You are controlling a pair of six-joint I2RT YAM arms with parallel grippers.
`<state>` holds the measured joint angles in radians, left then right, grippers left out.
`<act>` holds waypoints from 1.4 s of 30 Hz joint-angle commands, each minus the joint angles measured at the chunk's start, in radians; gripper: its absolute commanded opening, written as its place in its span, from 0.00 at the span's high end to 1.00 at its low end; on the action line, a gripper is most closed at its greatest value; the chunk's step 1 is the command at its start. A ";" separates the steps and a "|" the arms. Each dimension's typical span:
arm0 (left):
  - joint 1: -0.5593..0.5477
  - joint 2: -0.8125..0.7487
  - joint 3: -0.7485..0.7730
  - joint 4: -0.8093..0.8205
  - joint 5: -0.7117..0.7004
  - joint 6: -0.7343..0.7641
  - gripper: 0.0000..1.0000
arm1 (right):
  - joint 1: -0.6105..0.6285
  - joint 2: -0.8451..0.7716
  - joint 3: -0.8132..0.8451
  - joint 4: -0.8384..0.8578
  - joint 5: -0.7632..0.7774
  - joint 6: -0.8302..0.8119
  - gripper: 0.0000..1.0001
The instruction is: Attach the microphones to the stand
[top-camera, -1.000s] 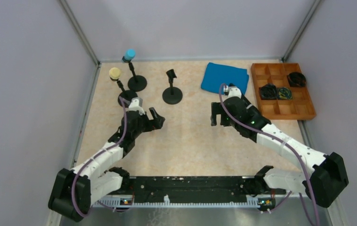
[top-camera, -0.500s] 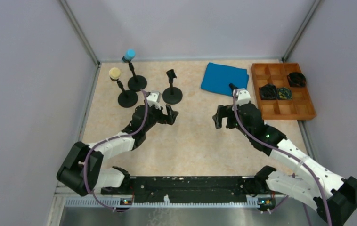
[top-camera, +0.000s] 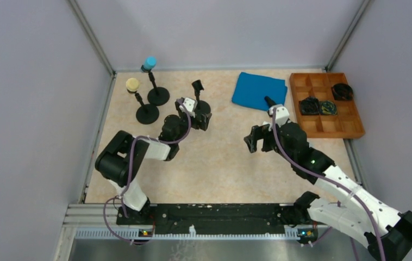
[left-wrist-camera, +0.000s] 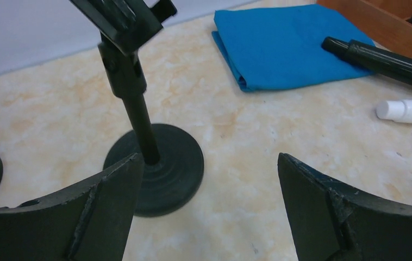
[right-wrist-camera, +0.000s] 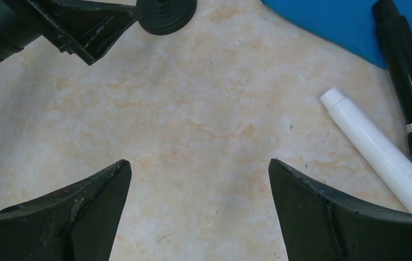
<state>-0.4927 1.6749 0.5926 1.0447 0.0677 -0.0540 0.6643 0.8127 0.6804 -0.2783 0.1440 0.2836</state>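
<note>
You swung the left gripper (left-wrist-camera: 206, 168) over to the empty stand (left-wrist-camera: 129, 81) — jaws wide, holding nothing — while the right gripper (right-wrist-camera: 199, 168), equally wide and empty, rose slightly, still away from the white microphone (right-wrist-camera: 378, 149), likely your next pick.

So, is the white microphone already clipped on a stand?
No, the white microphone lies flat on the table beside the black microphone.

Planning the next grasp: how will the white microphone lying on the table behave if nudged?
The white microphone is a smooth round tube lying flat, so it would probably roll sideways. Its glossy surface looks slippery; it seems rigid and light.
</note>
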 commanded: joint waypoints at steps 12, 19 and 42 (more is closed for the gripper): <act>0.186 0.277 0.262 0.290 0.386 -0.030 0.16 | -0.007 -0.053 0.008 0.007 -0.012 0.002 0.05; 0.190 0.345 0.377 0.222 0.420 0.005 0.29 | -0.007 -0.040 0.012 0.008 -0.010 0.006 0.06; 0.172 0.185 0.234 0.152 0.516 0.012 1.00 | -0.006 -0.004 0.029 -0.003 0.119 0.045 0.08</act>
<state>-0.2970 1.9827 0.9089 1.2201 0.5217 -0.0360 0.6643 0.7776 0.6804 -0.2836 0.1699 0.2920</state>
